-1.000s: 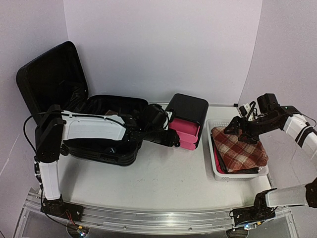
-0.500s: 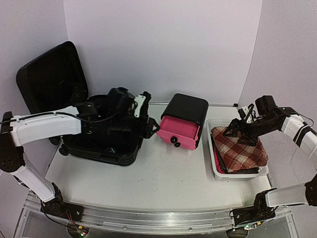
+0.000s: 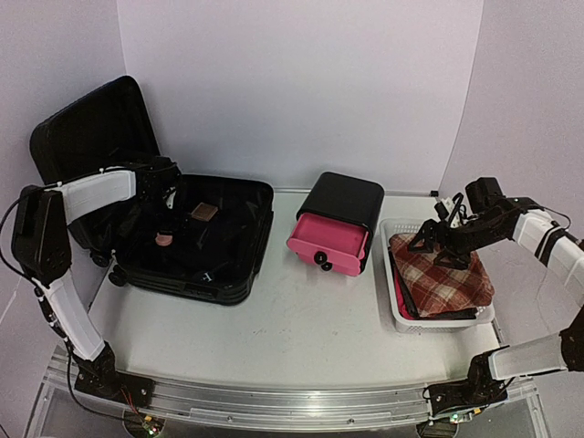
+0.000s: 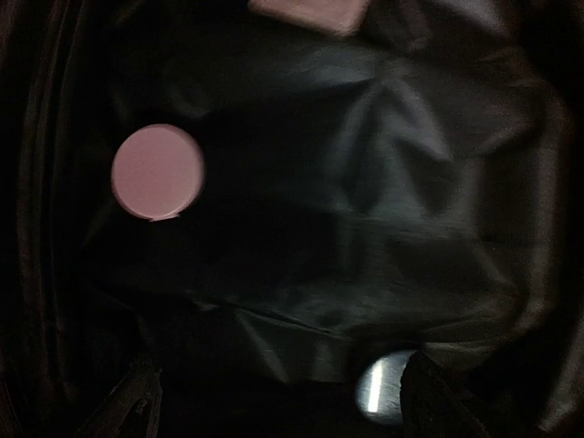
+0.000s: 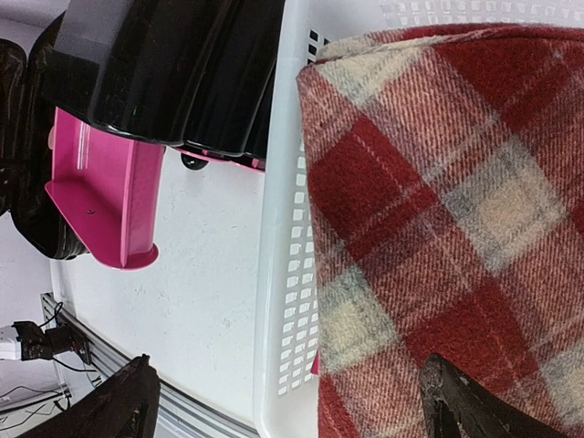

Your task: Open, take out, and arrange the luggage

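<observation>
The luggage (image 3: 196, 274) stood open at the left rear of the table (image 3: 301, 328), evidently for access. My left claw (image 4: 283, 392) hung wide and empty over its interior, presumably to reach another item. My right claw (image 5: 287, 401) stood wide and empty above the plaid cloth (image 5: 438, 182). Count: one pink disc (image 4: 157, 172), one square block (image 3: 204, 211), one drawer box (image 3: 333, 228), one basket (image 3: 394, 301).

The luggage (image 3: 187, 278), a big black hard-shell case, lies open on the left side of the table (image 3: 301, 319), with its base flat and its lid standing upright at the far left. Small black wheels show at its near left corner. A round pink disc (image 3: 162, 240) and a small tan square (image 3: 204, 211) lie on its dark, creased lining.
</observation>
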Tool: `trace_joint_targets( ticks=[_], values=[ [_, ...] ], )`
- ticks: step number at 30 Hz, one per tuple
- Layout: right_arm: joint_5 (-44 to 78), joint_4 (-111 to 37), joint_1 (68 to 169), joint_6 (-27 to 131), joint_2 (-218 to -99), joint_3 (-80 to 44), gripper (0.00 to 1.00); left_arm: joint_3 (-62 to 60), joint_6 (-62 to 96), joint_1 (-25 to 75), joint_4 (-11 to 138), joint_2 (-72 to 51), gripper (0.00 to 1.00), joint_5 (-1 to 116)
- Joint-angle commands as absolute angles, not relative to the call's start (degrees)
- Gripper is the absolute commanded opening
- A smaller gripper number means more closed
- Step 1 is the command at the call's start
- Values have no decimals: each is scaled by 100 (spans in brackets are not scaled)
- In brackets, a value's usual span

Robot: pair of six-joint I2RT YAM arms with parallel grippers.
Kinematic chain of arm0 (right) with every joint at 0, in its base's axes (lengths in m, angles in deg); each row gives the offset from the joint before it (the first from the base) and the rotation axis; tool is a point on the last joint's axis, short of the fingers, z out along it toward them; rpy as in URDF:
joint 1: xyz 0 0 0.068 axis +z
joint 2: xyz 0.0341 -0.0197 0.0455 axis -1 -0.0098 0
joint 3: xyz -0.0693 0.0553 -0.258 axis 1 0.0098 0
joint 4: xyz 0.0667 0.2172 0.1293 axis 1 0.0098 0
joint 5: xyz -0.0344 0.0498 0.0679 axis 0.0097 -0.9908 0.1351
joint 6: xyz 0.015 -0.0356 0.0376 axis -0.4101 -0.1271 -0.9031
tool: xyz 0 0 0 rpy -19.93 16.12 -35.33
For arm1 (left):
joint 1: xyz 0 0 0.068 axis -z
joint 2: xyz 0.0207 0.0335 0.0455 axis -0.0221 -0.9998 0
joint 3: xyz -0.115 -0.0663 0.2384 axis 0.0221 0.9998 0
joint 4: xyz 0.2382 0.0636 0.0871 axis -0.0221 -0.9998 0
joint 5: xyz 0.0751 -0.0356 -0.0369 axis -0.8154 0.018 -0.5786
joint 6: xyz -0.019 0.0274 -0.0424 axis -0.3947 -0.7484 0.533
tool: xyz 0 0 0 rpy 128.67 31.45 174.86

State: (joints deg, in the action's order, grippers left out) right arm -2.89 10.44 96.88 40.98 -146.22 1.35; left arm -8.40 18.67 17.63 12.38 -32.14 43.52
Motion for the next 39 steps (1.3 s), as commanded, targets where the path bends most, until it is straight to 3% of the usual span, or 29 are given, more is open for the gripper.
trace_joint_targets(
  ticks=[1, 13, 21, 35, 39],
  values=[
    [-251, 860, 9693, 4087, -14395, 98, 98, -1508, 1371, 1360, 744, -3866, 91, 4182],
    [-214, 925, 9699, 4043, -14247, 104, 98, -2971, 1093, 1256, 556, -5589, 84, 3218],
    [-242, 952, 9699, 4035, -14201, 165, 98, -3232, 980, 1201, 535, -5987, 90, 3105],
    [-207, 1009, 9696, 4070, -14127, 192, 98, -3247, 920, 1115, 501, -6273, 89, 2863],
    [-245, 1009, 9698, 4064, -14173, 192, 98, -3168, 936, 1122, 510, -6206, 84, 2949]
  ],
)
